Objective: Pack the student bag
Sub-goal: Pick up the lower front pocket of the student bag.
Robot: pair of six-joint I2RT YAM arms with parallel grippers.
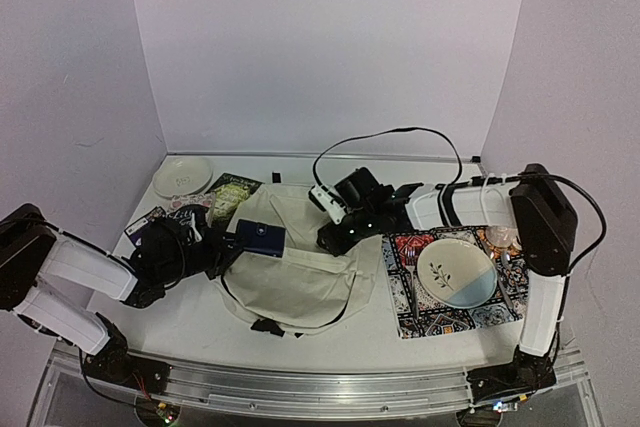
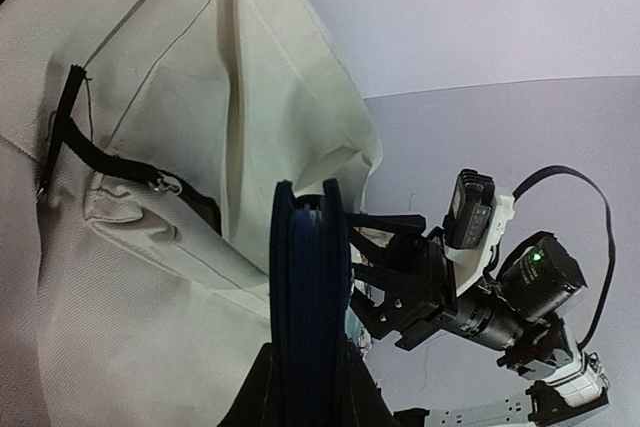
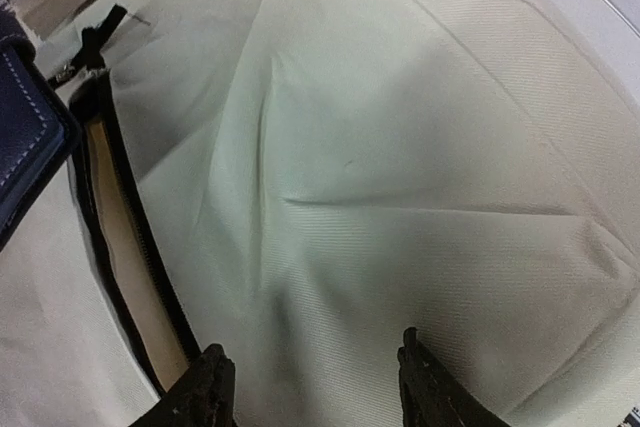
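cream fabric covers the middle of the table [image 1: 340, 347]: the student bag [image 1: 300, 272] lies flat there, slumped and creased, between the two arms. its black-edged zipper opening [image 3: 110, 237] gapes across its middle. the left arm [image 1: 90, 272] extends in from the left, and the left jaws are clamped on a dark blue book [image 1: 260, 237], held at the bag's left edge just beside that opening. the left wrist view shows the book edge-on between the jaws. the right arm [image 1: 450, 205] stretches across from the right, with the right jaws over the bag's far right part. they are spread wide and hold nothing, with bare cloth under them; whether they touch the cloth i cannot tell. right of the bag, a patterned mat [image 1: 400, 312] carries a plate [image 1: 455, 272]. at the far left lie a white plate [image 1: 182, 175] and some books [image 1: 232, 195].
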